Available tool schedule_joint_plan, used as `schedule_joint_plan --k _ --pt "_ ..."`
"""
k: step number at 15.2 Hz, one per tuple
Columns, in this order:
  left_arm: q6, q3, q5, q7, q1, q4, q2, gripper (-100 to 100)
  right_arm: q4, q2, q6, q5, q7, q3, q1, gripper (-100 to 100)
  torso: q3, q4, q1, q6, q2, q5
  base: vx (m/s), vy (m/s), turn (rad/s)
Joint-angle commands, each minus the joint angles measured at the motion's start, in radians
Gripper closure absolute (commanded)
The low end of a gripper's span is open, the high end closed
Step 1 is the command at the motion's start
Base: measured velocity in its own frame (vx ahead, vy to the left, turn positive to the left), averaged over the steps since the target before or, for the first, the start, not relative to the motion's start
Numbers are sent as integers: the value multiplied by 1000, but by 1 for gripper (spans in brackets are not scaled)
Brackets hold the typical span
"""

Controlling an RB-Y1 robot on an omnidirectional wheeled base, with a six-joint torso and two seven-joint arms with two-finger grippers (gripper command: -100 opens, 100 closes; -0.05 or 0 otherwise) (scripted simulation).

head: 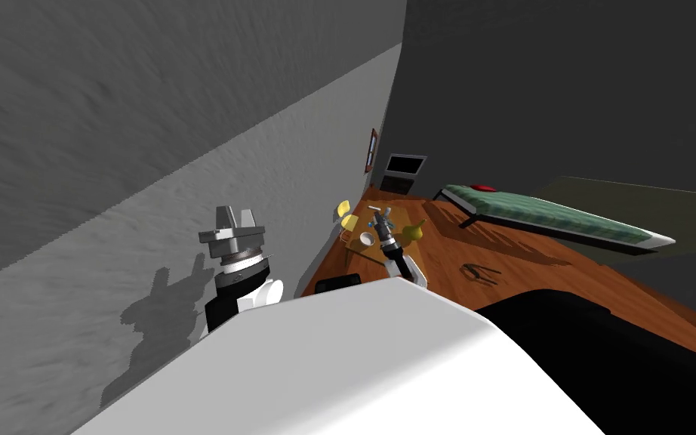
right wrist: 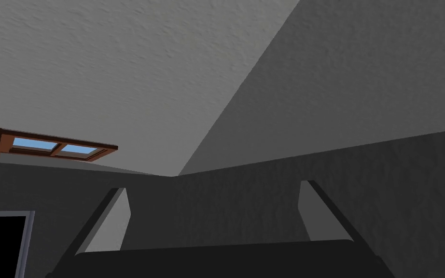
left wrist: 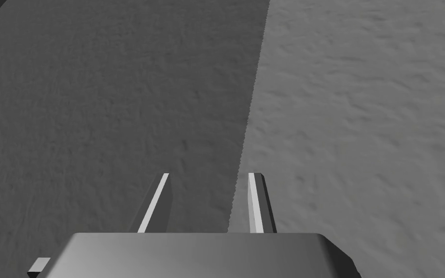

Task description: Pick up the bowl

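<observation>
Evidently approaching: right claw (head: 381,217), released, points upward with the bowl (head: 367,239) just beside it; next it must tip down. Left claw (left wrist: 208,202) empty, parted.

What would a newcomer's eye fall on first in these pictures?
First comes the left gripper, raised close to the grey wall with its fingers apart and its shadow thrown on that wall. Next comes the bed with its green cover, standing on the wooden floor at the right. Between them, farther off, the small white bowl sits near a yellow chair, with the right arm stretched that way.
</observation>
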Motion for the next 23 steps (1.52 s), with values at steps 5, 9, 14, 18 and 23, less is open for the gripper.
schedule_joint_plan --k 5,9,14,18,23 --pt "0 0 0 0 0 0 0 0 99 -130 3 78 17 12 -21 -100 0 0 0 0 0 0 -15 33 125" --pt "0 0 0 0 0 0 0 0 176 -213 1 141 31 24 -42 -100 0 0 0 1 0 0 -12 29 107" --pt "0 0 0 0 0 0 0 0 274 -294 -3 210 48 37 -64 -100 0 0 -1 0 0 0 -9 25 148" --pt "0 0 0 0 0 0 0 0 327 -333 -5 245 56 45 -75 -100 0 0 -1 0 0 0 -6 16 97" --pt "0 0 0 0 0 0 0 0 427 -409 -12 318 74 63 -96 -100 0 0 -1 0 0 0 -5 17 134"
